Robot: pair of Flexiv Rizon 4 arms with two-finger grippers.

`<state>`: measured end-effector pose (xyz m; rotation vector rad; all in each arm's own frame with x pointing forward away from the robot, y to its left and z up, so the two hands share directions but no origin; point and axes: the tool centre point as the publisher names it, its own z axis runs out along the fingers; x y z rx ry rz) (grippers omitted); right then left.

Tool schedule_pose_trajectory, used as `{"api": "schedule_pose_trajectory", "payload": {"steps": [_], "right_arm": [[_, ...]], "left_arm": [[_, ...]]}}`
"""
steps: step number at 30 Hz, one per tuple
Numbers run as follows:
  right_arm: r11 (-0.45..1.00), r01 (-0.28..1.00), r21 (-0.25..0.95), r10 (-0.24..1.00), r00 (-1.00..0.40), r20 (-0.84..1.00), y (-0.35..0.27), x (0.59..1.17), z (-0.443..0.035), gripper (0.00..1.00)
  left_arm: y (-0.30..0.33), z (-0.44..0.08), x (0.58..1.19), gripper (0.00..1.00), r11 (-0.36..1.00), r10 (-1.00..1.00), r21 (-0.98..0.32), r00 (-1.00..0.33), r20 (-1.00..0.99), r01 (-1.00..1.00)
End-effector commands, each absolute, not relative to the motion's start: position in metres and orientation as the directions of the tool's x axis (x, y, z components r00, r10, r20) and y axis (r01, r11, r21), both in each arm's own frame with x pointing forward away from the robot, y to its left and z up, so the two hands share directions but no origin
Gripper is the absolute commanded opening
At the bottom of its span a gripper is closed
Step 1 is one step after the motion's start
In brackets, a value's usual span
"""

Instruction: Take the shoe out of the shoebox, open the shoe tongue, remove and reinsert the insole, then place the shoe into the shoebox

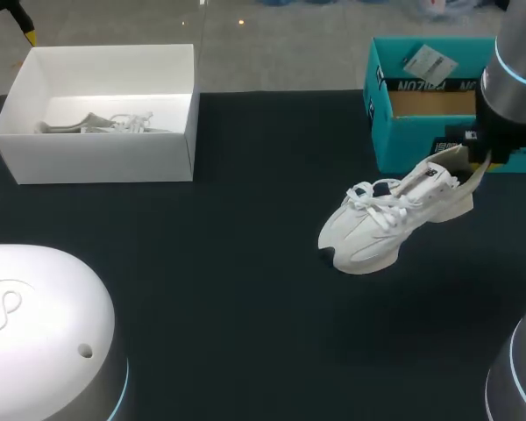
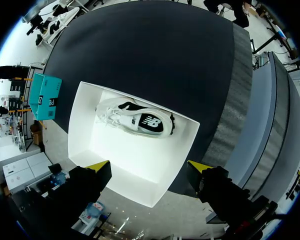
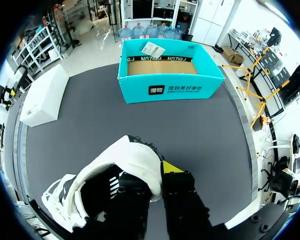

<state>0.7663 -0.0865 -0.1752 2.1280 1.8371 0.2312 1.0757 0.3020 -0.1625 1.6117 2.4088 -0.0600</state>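
A white shoe (image 1: 386, 224) hangs tilted, toe down, over the dark table near the teal shoebox (image 1: 421, 132). My right gripper (image 1: 473, 162) is shut on its heel. In the right wrist view one yellow-tipped finger (image 3: 172, 167) presses the outside of the heel collar of the shoe (image 3: 132, 160), and the other finger is inside the shoe. The teal shoebox (image 3: 170, 90) stands open ahead of that gripper. My left gripper (image 2: 149, 167) hovers open, high above a white box (image 2: 135, 160), holding nothing; in the head view it (image 1: 6, 48) shows only at the far left corner.
The white box (image 1: 96, 158) at the back left holds a second white shoe (image 1: 96, 123), seen upright from above with a black insole (image 2: 135, 119). A paper slip (image 1: 428, 61) lies in the teal shoebox. White arm housings (image 1: 44, 333) fill the front left.
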Motion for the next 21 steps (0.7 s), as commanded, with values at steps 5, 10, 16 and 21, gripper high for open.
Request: {"api": "schedule_pose_trajectory", "payload": {"steps": [5, 10, 16, 21], "right_arm": [[-0.122, 0.932, 0.34, 0.984, 0.159, -0.082, -0.087, 0.767, -0.175, 0.0], [-0.152, 0.921, 0.358, 0.954, 0.231, -0.189, -0.06, 0.751, -0.181, 0.0], [-0.229, 0.907, 0.354, 0.931, 0.31, -0.192, -0.038, 0.732, -0.182, 0.0], [-0.279, 0.902, 0.329, 0.92, 0.349, -0.177, -0.025, 0.719, -0.186, 0.0]], "left_arm": [[0.302, -0.163, 1.074, 1.0, 0.391, 0.906, 0.104, -0.362, -0.221, 0.914], [0.302, -0.163, 1.074, 1.0, 0.391, 0.906, 0.104, -0.362, -0.221, 0.914], [0.302, -0.163, 1.074, 1.0, 0.391, 0.906, 0.104, -0.362, -0.221, 0.914], [0.302, -0.163, 1.074, 1.0, 0.391, 0.906, 0.104, -0.362, -0.221, 0.914]]}}
